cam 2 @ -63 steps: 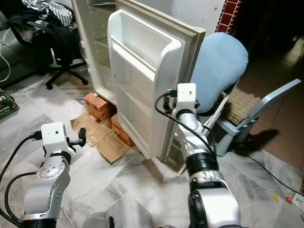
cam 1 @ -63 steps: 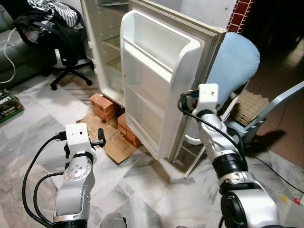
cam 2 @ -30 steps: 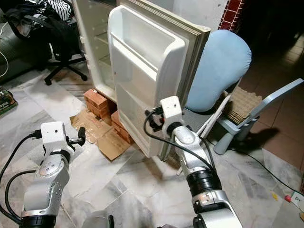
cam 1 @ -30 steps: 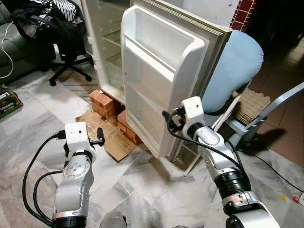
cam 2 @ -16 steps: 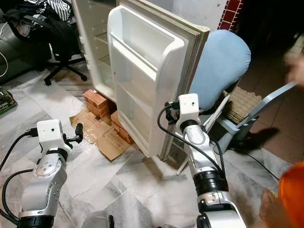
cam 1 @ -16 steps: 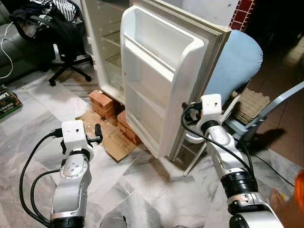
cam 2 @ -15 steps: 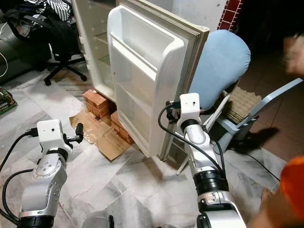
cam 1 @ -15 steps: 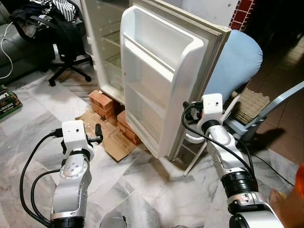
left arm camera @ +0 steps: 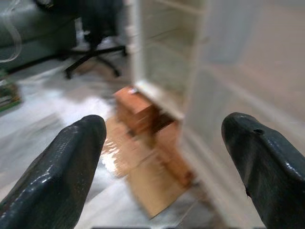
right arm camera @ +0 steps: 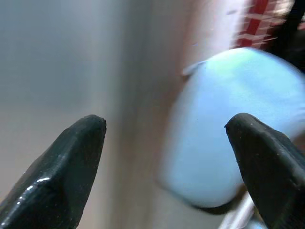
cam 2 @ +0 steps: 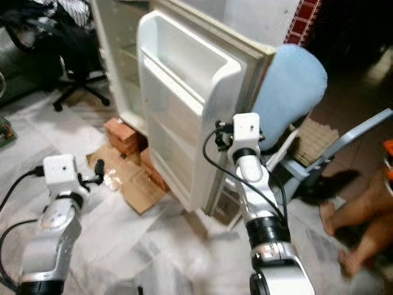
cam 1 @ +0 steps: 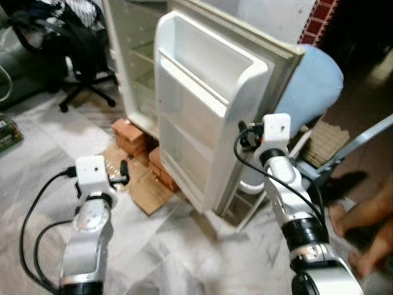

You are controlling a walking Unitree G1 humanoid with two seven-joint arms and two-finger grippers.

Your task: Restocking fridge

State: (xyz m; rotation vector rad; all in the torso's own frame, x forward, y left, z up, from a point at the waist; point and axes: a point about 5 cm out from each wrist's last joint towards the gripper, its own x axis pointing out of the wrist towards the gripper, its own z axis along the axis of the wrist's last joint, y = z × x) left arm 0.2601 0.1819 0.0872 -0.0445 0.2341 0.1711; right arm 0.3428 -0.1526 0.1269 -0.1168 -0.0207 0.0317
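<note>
The white fridge (cam 1: 132, 67) stands open, and its door (cam 1: 209, 104) swings toward me with empty door shelves. My right gripper (cam 1: 244, 136) is raised at the door's outer edge, beside the blue cushion (right arm camera: 228, 124). In the right wrist view its fingers (right arm camera: 71, 162) are spread wide, so it is open and empty. My left gripper (cam 1: 123, 173) is held low over the floor to the left of the door. It is open and empty too, and its fingers (left arm camera: 57, 167) frame the bricks (left arm camera: 143, 112) under the fridge.
Red bricks (cam 1: 129, 132) prop up the fridge, with flattened cardboard (cam 1: 144, 190) on the marble floor in front. A plastic chair behind the blue cushion (cam 1: 313, 80) carries egg trays (cam 1: 322, 138). A person's bare legs (cam 1: 362, 215) are at the right. An office chair (cam 1: 73, 43) stands back left.
A person's bare legs have come into view at the right. The picture is blurred and slightly shifted. Both arms hold about the same pose.
</note>
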